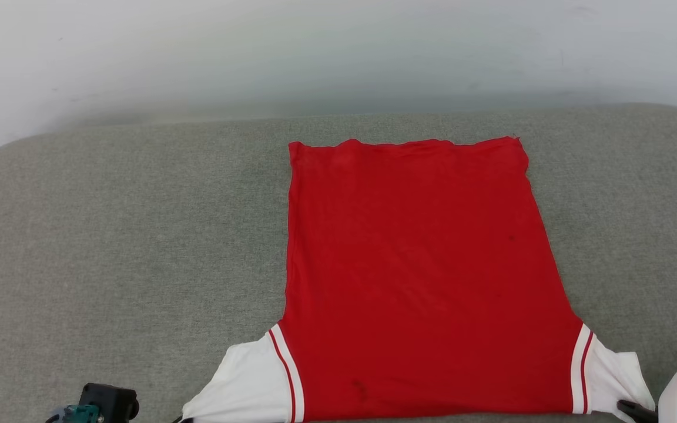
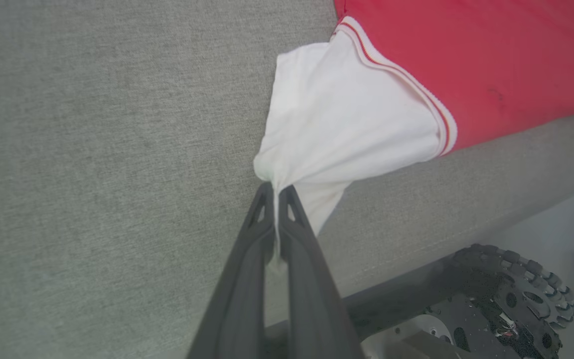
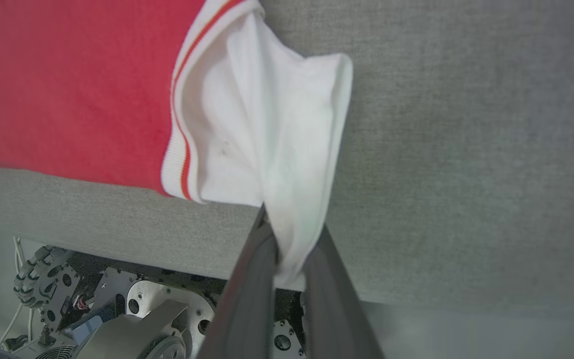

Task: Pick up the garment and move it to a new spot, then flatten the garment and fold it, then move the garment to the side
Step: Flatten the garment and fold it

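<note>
The left gripper (image 2: pixel 276 192) is shown with its fingers closed on the bunched tip of the white left sleeve (image 2: pixel 347 124), which is drawn taut towards the near edge of the grey upholstered surface (image 1: pixel 109 235). The garment (image 1: pixel 421 276) is laid flat, right of centre on that surface, plain red side up (hem farthest from the robot, sleeves nearest). Red-and-white striped trim (image 1: pixel 285 370) is seen where each sleeve joins the body. The white right sleeve (image 3: pixel 277 134) is gathered into folds and pinched between the closed fingers of the right gripper (image 3: pixel 292 227); a roller wheel (image 3: pixel 43 284) of the base is seen below the surface's edge
</note>
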Controlling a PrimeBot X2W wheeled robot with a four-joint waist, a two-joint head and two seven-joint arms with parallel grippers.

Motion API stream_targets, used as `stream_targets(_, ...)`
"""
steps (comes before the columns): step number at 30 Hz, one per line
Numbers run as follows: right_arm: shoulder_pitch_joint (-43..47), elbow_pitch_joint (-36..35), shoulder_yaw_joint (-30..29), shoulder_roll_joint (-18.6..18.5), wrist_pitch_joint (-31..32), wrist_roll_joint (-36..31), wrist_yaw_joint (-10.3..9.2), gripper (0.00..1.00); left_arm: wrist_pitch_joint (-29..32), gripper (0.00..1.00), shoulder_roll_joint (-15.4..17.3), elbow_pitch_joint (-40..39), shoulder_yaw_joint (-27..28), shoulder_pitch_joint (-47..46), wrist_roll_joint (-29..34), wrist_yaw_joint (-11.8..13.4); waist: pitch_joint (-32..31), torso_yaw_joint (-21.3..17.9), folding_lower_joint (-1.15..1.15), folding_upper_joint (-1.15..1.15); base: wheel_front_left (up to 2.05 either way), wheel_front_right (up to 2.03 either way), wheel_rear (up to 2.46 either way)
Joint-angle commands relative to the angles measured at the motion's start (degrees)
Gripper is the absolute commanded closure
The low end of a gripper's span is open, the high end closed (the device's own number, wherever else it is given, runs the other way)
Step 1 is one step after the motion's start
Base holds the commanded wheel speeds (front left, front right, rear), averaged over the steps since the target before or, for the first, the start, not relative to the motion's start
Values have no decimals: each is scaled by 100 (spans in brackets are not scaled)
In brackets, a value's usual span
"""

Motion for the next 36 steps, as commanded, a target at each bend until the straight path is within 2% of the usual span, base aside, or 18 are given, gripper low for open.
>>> stream_targets(1, 75, -16, -63, 42, 28, -43, -8, 100, -27, 100, -21, -13, 36, 49, -28, 6, 10, -6, 1, 0, 0, 0, 0)
stream_targets(3, 170, -146, -211, 197, 191, -134, -7, 100, -75, 100, -14, -79, 57, 52, -43, -30, 25, -7, 1, 0, 0, 0, 0)
stream_targets(4, 161, -234, -314, 251, 236, -209, -7, 89, -91, 100, -12, -114, 59, 46, -48, -44, 42, -5, 1, 0, 0, 0, 0)
stream_targets(5, 133, -328, -414, 295, 272, -285, -7, 16, -78, 100, -1, -156, 40, 34, -38, -67, 64, -1, 1, 0, 0, 0, 0)
stream_targets(6, 125, -377, -487, 365, 391, -307, -7, 0, -45, 100, 7, -202, 19, 9, -27, -80, 89, 8, 1, 0, 0, 0, 0)
stream_targets(8, 30, -649, -545, 417, 548, -350, -5, 0, -20, 100, 8, -313, 1, -51, -4, -116, 142, 35, 1, 0, 0, 0, 0)
stream_targets(10, -89, -912, -678, 432, 713, -334, -5, 0, -65, 100, -183, -498, 79, -90, -229, -94, 222, 88, 1, 0, 0, 0, 0)
stream_targets(14, -494, -1444, -1108, 604, 1075, -214, -5, 0, 34, 100, -151, -946, 113, -273, -227, -139, 513, 303, 1, 0, 0, 0, 0)
stream_targets(19, -1456, -1695, -1350, 650, 1533, -534, -5, 0, 206, 100, -19, -1442, 96, -436, -214, -225, 1037, 639, 1, 0, 0, 0, 0)
stream_targets(23, -2466, -1502, -1456, 542, 1948, -879, -5, 0, 298, 100, 87, -1798, 48, -611, -6, -282, 1564, 970, 1, 0, 0, 0, 0)
stream_targets(27, -3520, -1114, -1501, 377, 2152, -1310, -5, 0, 336, 100, 21, -2054, -50, -820, 188, -369, 2034, 1284, 1, 0, 0, 0, 0)
stream_targets(30, -4191, -740, -1456, 195, 1998, -1769, -5, 0, 349, 100, -90, -2139, -149, -989, 296, -430, 2319, 1492, 1, 0, 0, 0, 0)
stream_targets(36, -5167, 132, -1419, -34, 1058, -2553, -5, 0, 294, 100, -305, -2017, -285, -1243, 441, -570, 2683, 1791, 1, 0, 0, 0, 0)
